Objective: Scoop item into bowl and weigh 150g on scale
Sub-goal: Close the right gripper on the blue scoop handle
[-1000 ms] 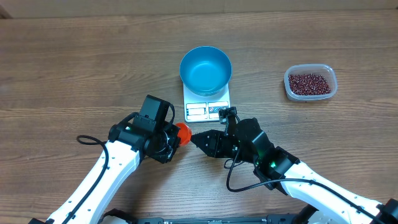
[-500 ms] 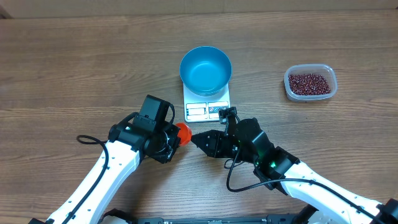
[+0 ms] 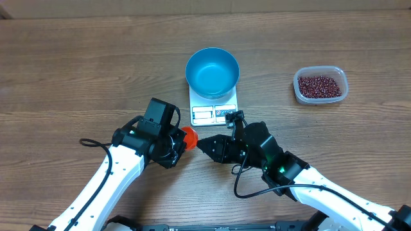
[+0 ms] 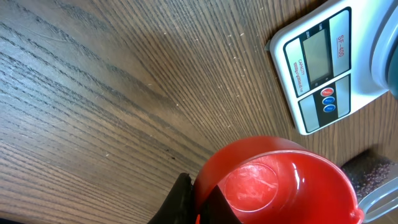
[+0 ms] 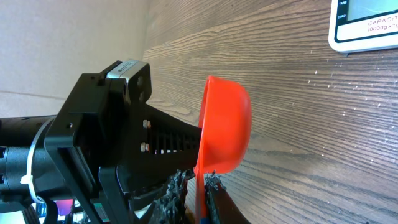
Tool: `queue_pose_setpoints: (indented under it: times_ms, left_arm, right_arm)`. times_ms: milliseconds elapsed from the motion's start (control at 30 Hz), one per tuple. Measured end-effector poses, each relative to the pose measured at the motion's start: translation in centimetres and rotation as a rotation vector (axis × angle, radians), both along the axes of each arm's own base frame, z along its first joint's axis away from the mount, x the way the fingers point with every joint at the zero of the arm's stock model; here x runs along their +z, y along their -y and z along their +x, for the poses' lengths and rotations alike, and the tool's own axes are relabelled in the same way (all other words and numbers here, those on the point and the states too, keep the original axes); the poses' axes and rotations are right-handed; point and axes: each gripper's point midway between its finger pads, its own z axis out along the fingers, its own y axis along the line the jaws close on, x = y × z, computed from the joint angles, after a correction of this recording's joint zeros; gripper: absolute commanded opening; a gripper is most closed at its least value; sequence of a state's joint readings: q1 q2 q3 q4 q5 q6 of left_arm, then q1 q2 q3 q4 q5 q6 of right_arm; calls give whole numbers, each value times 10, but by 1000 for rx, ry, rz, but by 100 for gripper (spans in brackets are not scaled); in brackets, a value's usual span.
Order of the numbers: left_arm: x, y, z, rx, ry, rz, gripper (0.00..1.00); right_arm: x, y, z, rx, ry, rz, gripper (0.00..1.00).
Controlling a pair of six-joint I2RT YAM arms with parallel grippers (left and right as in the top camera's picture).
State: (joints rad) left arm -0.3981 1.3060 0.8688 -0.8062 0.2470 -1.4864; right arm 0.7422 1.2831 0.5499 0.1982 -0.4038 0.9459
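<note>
Passing the scoop (image 3: 188,136) across is judged the step in hand: it is clenched by the left hand (image 3: 182,140), its handle seemingly pinched by the right hand (image 3: 201,144). Release is best delayed until that pinch is firm. Beans (image 3: 319,86) are seen in the tub (image 3: 297,82).

The bowl (image 3: 212,70) is sky blue; the scale (image 3: 214,114) white with grey panels; the beans (image 3: 319,85) dark red-brown; the scoop (image 3: 187,137) orange-red; the desk (image 3: 77,70) brown wood-grain.

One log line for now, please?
left gripper: holds red plastic scoop | right gripper: grips scoop too | blue bowl: empty, on white scale
</note>
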Motion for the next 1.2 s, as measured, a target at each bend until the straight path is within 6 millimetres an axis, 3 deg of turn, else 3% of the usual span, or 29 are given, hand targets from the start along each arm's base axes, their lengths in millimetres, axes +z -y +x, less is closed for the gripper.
queue_pose_setpoints:
  times_ms: [1000, 1200]
  left_arm:
    - [0, 1, -1, -8, 0, -1, 4]
    - [0, 1, -1, -12, 2, 2, 4]
  right_arm:
    - [0, 0, 0, 3, -1, 2, 13]
    - [-1, 0, 0, -1, -5, -3, 5]
